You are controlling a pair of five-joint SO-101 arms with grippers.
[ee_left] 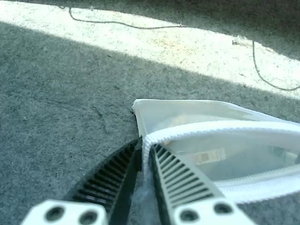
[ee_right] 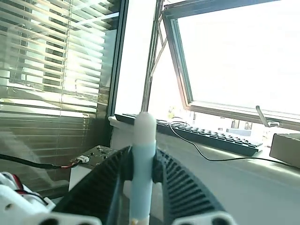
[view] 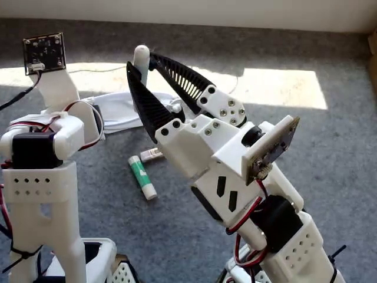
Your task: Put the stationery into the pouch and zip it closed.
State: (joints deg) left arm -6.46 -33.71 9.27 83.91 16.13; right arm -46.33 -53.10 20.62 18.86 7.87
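Right gripper [ee_right: 143, 158] raised, clamped on one white marker [view: 141, 57]. Left gripper [ee_left: 145, 149] pinches the one mesh pouch [ee_left: 211, 117] at its zipper end. On the carpet [view: 330, 147] I count one green glue stick [view: 141, 175] and one small white item [view: 151, 155]. Label print unreadable.

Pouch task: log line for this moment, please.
left gripper: shut on pouch edge | right gripper: raised, shut on white pen | pouch: unzipped | green glue stick, small white item: on carpet, outside pouch
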